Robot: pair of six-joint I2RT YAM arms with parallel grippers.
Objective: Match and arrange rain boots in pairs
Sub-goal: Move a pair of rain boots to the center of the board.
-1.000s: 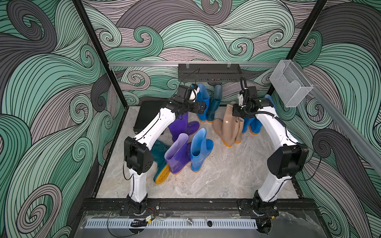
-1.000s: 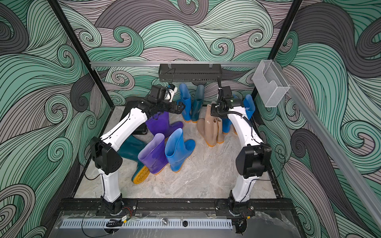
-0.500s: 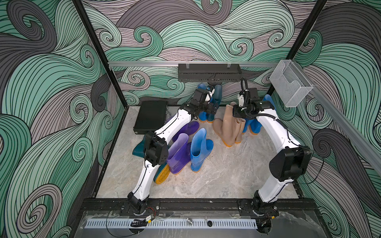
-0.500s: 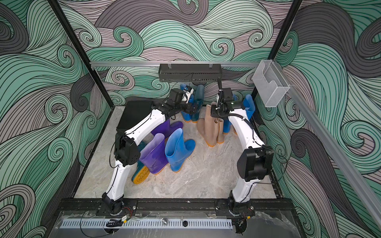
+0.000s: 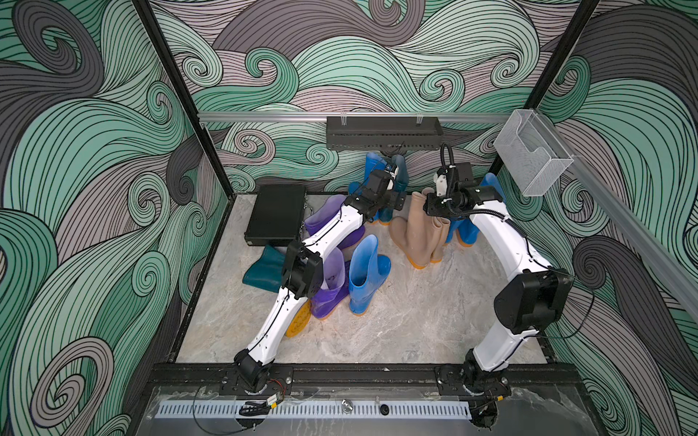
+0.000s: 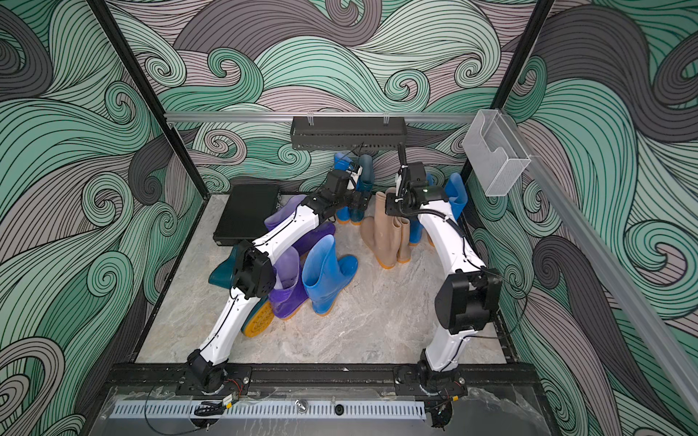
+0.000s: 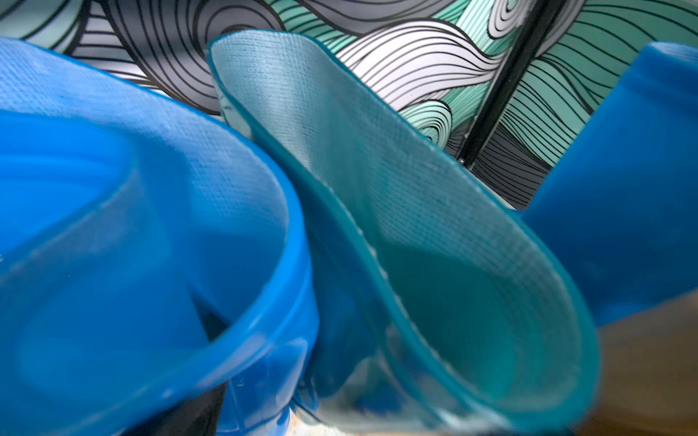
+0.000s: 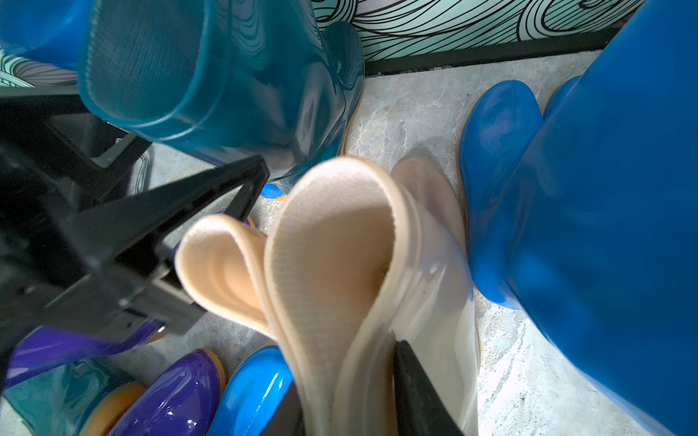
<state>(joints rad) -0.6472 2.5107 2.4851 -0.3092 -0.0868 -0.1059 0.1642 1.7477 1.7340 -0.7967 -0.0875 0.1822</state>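
Note:
Two beige rain boots [image 5: 423, 234] [image 8: 340, 245] stand side by side right of centre. My right gripper [image 5: 434, 209] [image 8: 343, 377] sits on their tops, its fingers either side of the pinched cuffs. At the back wall stand a blue boot [image 5: 374, 164] [image 7: 151, 226] and a dark teal boot [image 5: 401, 170] [image 7: 453, 264]. My left gripper [image 5: 394, 192] is open at their rims, and its black fingers [image 8: 189, 204] show beside the teal shaft. Left of centre are an upright blue boot [image 5: 364, 271], an upright purple one [image 5: 332, 287], a lying purple one [image 5: 325, 211] and a lying teal one [image 5: 264, 266].
More blue boots [image 5: 466, 230] stand behind my right arm in the back right corner. A flat black case [image 5: 277, 213] lies at the back left. A black shelf [image 5: 383, 132] hangs on the back wall and a clear bin [image 5: 532, 154] on the right rail.
My left arm has swung right, its gripper going down to the blue and teal boots at the wall. The right arm has stayed on the beige boots.

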